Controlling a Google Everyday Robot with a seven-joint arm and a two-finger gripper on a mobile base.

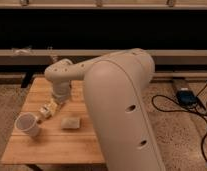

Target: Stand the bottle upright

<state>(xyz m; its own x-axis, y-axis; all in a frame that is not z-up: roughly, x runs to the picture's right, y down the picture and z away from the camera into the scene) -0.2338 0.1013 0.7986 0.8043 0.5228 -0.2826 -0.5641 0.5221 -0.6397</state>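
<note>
The bottle (46,110), small and whitish with a reddish-brown label, lies tilted on the wooden table (57,145), between the white paper cup (27,125) and the arm's wrist. My gripper (55,103) hangs below the white wrist joint, right above the bottle's upper right end. The wrist hides part of the gripper, and I cannot tell whether it touches the bottle. The big white arm fills the right half of the view.
A flat pale rectangular block (71,123) lies on the table right of the cup. A dark wall with a ledge runs behind the table. Cables and a blue device (186,96) lie on the floor at right.
</note>
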